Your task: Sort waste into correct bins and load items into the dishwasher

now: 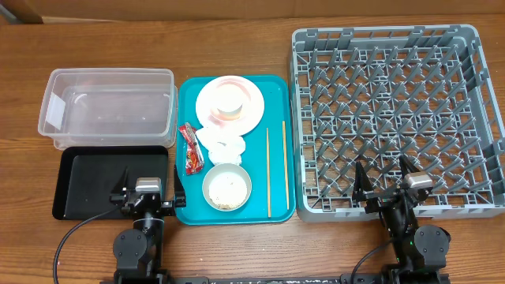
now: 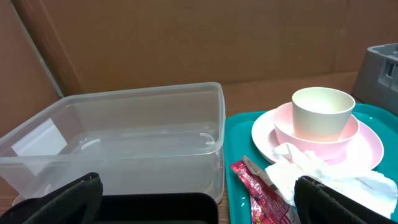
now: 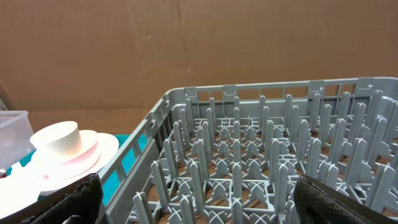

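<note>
Left gripper [image 1: 150,184] and right gripper [image 1: 384,174] jaws spread wide, empty.

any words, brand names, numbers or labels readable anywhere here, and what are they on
No text can be read in any view.
red snack wrapper: some print, too blurred to read.
white label on the clear tub: no legible writing.
</note>
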Controlling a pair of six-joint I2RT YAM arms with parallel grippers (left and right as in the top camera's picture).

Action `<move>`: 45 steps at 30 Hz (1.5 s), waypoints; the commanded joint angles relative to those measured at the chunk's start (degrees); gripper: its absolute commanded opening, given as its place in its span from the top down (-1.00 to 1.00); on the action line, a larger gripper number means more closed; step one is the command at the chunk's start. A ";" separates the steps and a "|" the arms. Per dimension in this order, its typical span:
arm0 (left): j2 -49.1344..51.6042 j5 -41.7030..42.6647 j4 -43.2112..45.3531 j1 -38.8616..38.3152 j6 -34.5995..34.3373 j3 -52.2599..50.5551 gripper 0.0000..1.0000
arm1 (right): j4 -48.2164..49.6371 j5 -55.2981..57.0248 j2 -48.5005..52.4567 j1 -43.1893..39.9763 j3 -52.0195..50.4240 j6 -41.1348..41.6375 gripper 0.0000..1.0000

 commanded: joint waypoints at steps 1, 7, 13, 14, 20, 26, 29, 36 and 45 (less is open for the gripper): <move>0.07 -0.94 0.20 -0.37 0.66 -0.20 -1.00 | 0.26 -0.15 -0.24 -0.33 -0.61 0.22 -0.99; 0.07 -0.92 0.22 -0.37 0.66 -0.20 -1.00 | 0.26 -0.15 -0.24 -0.33 -0.61 0.22 -1.00; 0.07 -0.92 0.52 -0.37 0.70 -0.20 -1.00 | 0.26 -0.15 -0.24 -0.33 -0.61 0.22 -1.00; 0.07 -0.74 1.77 -0.37 0.55 -0.20 -1.00 | 0.28 -0.15 -0.24 -0.33 -0.61 0.22 -1.00; 0.07 14.36 4.92 -0.37 -10.12 2.86 -1.00 | 0.26 -0.15 -0.24 -0.33 -0.61 0.22 -1.00; 3.74 17.40 -13.55 -0.37 -14.80 21.09 -1.00 | 0.26 -0.15 -0.24 -0.33 -0.61 0.22 -1.00; 13.31 20.98 -21.42 -0.37 -14.75 32.41 -1.00 | 0.26 -0.15 -0.24 -0.33 -0.61 0.22 -1.00; 42.82 27.12 -46.51 -0.39 -10.49 63.25 -1.00 | 0.26 -0.15 -0.24 -0.33 -0.61 0.22 -1.00; 68.63 30.80 -64.17 -0.37 -9.62 84.89 -1.00 | 0.28 -0.15 -0.24 -0.33 -0.61 0.22 -1.00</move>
